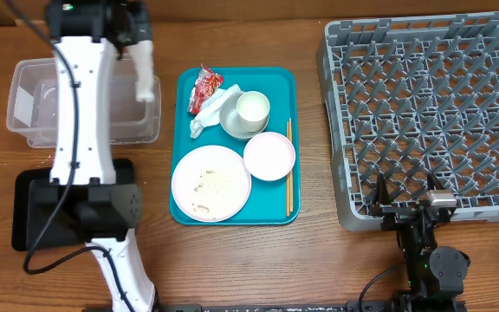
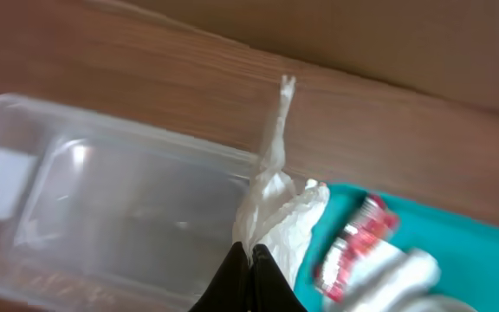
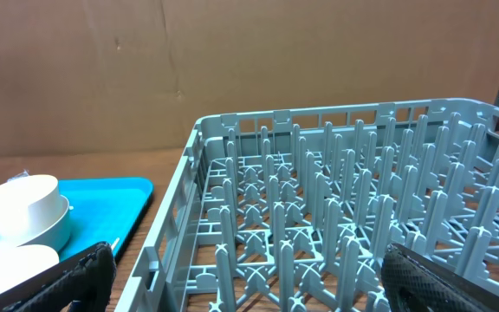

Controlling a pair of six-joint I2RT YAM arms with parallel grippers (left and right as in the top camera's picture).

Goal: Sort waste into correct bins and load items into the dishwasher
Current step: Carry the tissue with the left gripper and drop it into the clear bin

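Left wrist: napkin (image 2: 274,204) pinched in left gripper (image 2: 251,257).

surface (image 1: 310,260): brown wood, matt grain
tub (image 1: 24,104): clear plastic, glossy
napkin (image 2: 271,204): white paper, crumpled
dish rack (image 1: 423,113): grey plastic, matt
teal tray (image 1: 275,82): smooth plastic
plate (image 1: 232,186): white, smooth, glossy
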